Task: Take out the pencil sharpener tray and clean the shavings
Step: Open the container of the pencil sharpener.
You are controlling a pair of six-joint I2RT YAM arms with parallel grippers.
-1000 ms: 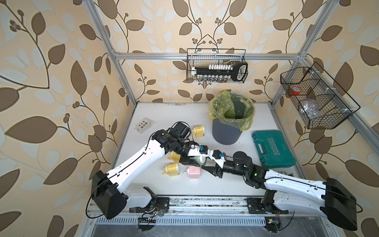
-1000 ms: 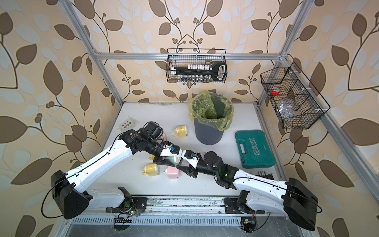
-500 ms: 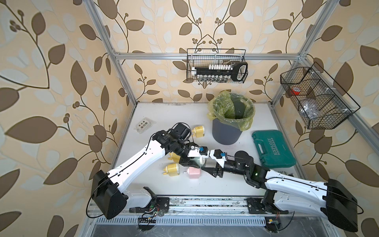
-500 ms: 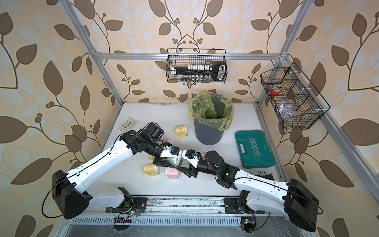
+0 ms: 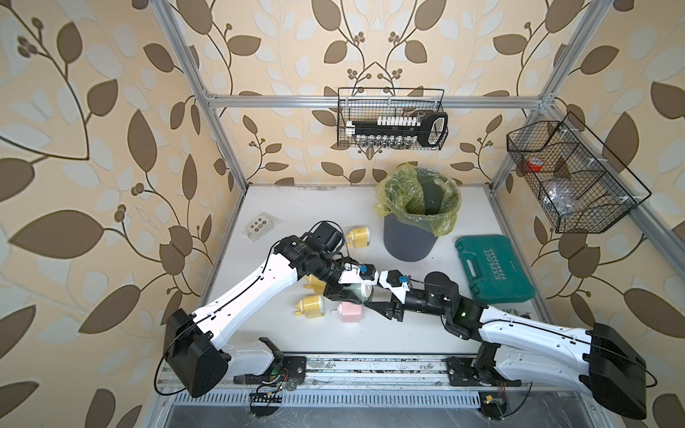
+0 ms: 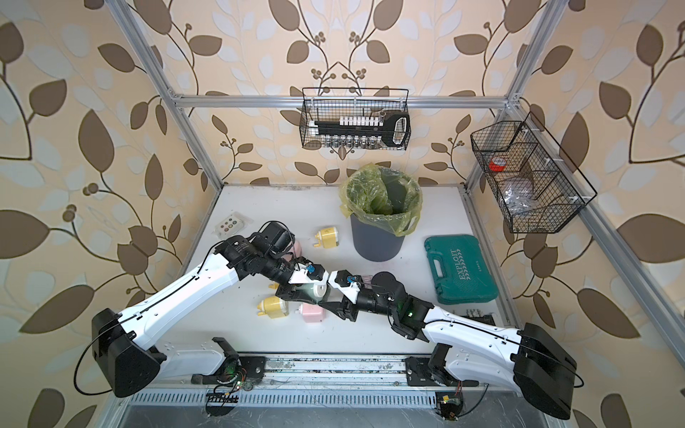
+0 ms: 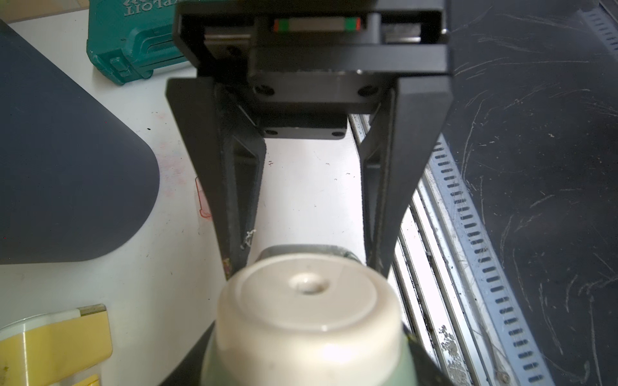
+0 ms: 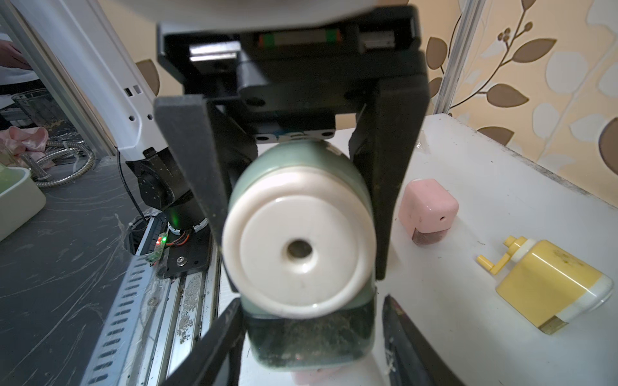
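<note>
**Tray not yet out of the green sharpener**

The left tool (image 5: 350, 292) clamps the green pencil sharpener (image 8: 297, 247) above the worktop (image 5: 370, 344), mid-scene and nearer than the lined bin (image 5: 407, 241), likely to brace it. Its clear tray (image 8: 309, 337), holding the shavings (image 8: 294, 329), sits seated underneath. The right tool (image 5: 375, 296) straddles the tray to pull, though I cannot tell whether it pinches

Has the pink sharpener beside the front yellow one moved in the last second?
No. In a top view the pink sharpener lies in the same place as before, at the same offset from the green tool case.
</note>
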